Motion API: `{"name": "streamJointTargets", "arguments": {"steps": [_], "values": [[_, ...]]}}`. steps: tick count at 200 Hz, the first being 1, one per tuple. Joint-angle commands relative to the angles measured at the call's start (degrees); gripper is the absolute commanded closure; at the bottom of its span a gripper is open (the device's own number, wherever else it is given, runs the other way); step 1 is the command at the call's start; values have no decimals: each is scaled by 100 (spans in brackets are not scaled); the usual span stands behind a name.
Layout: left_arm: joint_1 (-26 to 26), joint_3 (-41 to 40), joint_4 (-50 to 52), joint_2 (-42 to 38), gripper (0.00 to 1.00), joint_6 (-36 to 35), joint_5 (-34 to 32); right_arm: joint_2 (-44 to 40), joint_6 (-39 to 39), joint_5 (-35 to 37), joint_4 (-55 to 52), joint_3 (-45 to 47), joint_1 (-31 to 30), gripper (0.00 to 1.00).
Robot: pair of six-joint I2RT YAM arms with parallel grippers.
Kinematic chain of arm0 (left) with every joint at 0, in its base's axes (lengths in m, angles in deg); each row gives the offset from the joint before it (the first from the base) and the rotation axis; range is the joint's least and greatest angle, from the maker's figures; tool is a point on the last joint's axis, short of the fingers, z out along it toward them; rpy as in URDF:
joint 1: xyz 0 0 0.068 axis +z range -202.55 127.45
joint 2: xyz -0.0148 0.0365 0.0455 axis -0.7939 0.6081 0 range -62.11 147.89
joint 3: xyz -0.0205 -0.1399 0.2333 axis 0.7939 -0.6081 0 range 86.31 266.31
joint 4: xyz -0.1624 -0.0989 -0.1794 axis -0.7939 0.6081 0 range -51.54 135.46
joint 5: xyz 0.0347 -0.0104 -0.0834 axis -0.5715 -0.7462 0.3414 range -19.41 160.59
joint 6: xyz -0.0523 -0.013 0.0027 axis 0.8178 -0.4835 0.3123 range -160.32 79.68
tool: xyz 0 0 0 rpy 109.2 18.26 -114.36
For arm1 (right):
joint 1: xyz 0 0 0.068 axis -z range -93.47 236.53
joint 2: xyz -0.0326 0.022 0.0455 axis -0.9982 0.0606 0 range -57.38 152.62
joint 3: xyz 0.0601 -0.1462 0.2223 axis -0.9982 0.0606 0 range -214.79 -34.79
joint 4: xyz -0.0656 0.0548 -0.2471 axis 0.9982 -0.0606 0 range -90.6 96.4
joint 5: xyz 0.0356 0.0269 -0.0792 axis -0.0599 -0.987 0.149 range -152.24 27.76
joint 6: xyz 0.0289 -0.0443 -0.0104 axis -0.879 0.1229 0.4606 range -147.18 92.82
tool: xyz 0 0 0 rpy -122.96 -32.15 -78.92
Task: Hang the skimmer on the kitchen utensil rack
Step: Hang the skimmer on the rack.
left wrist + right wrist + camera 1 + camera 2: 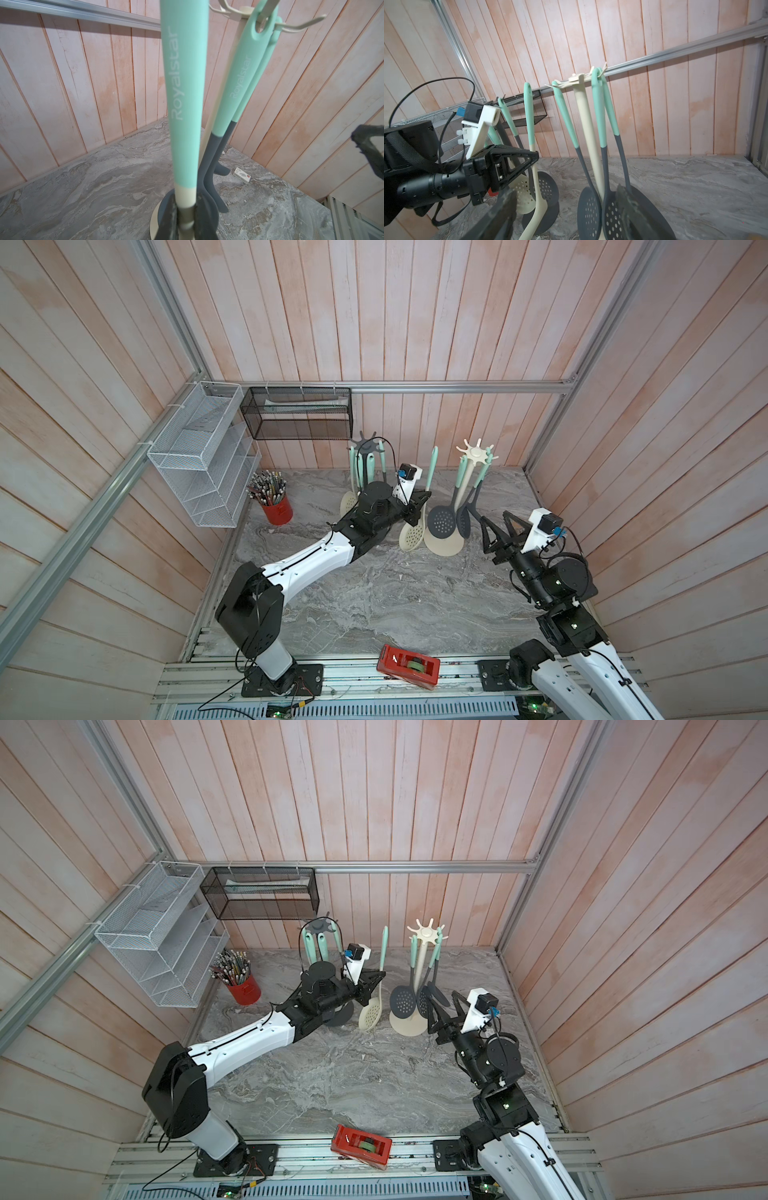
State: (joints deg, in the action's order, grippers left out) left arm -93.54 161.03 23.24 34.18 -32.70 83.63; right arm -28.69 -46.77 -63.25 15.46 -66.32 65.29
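Observation:
My left gripper (pixel 419 508) is shut on the cream neck of a skimmer (pixel 411 537) with a cream perforated head and a teal handle (pixel 182 83). It holds the skimmer upright between two racks. The dark grey kitchen utensil rack (pixel 366 443) stands behind my left wrist and carries teal-handled utensils. To the skimmer's right, the cream rack (pixel 473 452) carries dark utensils, one of them a dark skimmer (pixel 589 209). My right gripper (pixel 495 522) stands open beside the cream rack's dark utensils, holding nothing.
A red pencil cup (pixel 276 508) stands at the back left below a white wire shelf (pixel 203 456) and a black mesh basket (pixel 297 412). A red tape dispenser (pixel 408 666) lies at the front edge. A small white box (pixel 242 175) lies to the right of the cream rack.

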Motion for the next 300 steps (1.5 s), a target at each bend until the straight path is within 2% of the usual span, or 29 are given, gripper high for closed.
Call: {"name": "streamJointTargets", "arguments": {"steps": [1, 41, 83, 156, 248, 300], "values": [[69, 492, -132, 237, 100, -232, 186, -202, -522, -138, -18, 188, 292, 22], [100, 1042, 89, 679, 100, -603, 297, -340, -742, -321, -159, 338, 855, 21], [117, 1128, 160, 801, 100, -876, 582, -342, -739, -520, -183, 360, 1141, 21], [118, 1143, 223, 853, 100, -1053, 891, -137, -748, -749, -11, 431, 1313, 21], [120, 1447, 563, 1047, 100, -1205, 679, -72, -778, -909, 85, 514, 1405, 21], [127, 1232, 305, 953, 100, -1053, 559, -48, -809, -944, 138, 551, 1428, 21]]}}
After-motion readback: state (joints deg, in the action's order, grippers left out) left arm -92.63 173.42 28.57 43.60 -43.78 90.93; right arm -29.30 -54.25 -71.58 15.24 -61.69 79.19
